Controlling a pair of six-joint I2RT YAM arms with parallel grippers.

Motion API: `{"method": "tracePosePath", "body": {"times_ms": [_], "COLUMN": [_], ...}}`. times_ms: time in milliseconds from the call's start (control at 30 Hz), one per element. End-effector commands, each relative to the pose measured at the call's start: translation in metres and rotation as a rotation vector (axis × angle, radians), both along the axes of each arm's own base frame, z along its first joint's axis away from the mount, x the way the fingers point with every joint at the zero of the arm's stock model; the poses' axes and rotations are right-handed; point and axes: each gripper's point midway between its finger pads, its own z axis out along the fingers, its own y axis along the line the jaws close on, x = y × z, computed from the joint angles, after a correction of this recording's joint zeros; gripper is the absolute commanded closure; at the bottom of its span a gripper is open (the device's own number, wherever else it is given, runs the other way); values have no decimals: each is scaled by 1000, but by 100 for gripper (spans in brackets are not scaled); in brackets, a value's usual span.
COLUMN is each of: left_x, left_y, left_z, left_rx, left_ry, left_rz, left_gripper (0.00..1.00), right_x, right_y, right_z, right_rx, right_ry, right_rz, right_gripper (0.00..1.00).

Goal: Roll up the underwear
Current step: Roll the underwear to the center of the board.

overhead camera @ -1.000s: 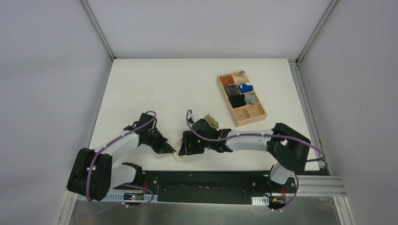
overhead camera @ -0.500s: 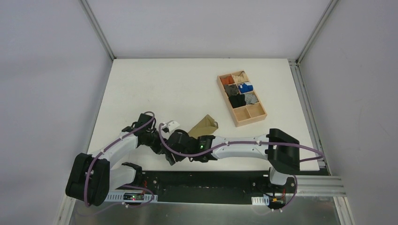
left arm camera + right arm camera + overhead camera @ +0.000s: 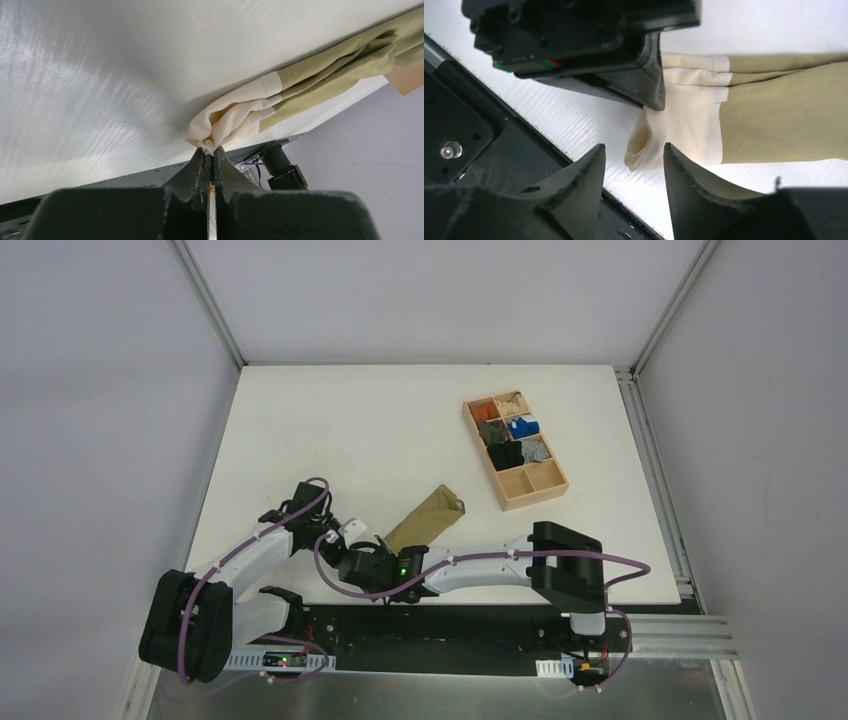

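The underwear (image 3: 424,517) lies as a long olive-khaki strip running diagonally on the white table (image 3: 330,430). Its cream-white waistband end (image 3: 686,125) points toward the near edge. My left gripper (image 3: 212,151) is shut on a bunched corner of the waistband (image 3: 235,112); in the top view it (image 3: 345,543) sits at the strip's near-left end. My right gripper (image 3: 634,150) stands open just in front of the waistband's folded edge, one finger on each side and nothing pinched. In the top view it (image 3: 364,563) is low, next to the left gripper.
A wooden divided tray (image 3: 548,495) stands at the right rear and holds several small fabric bundles, orange, black, blue and grey. The table's near edge and the black base rail (image 3: 450,625) lie just in front of both grippers.
My right gripper turned but stayed at the waistband. The underwear has stayed a stretched strip. The left gripper kept its hold.
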Motion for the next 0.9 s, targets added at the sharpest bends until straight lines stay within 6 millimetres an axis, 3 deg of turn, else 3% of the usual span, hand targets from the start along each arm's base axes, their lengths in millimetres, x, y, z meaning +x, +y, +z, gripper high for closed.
{"method": "tracePosePath", "body": {"times_ms": [0,167,233,433,567,600,700,867], "left_x": [-5,-5,-6,-3,1,2,6,11], "left_y": [-1,-1,-1,-1,0,0,0,-1], "left_z": [4,5,6,13,21,23,31,40], "left_rx": [-3,-3,-4,-5,8,9,8,4], "left_ry": [21,20,19,-1,-29,-37,-63,-90], "left_rz": [1,2,3,2,-2,-2,-2,-9], "left_gripper": [100,100,100,100,64,60,53,53], "right_x": [14,23,24,23,19,18,13,17], "right_y": [8,5,3,-3,-7,-8,-7,-9], "right_z": [13,9,9,16,15,15,14,15], "right_rx": [12,-10,-7,95,188,207,271,339], "right_ry": [-68,-105,-105,-20,142,185,294,380], "right_rz": [-33,-69,-80,-101,-117,-118,-125,-165], "right_gripper": [57,83,100,100,100,100,100,100]}}
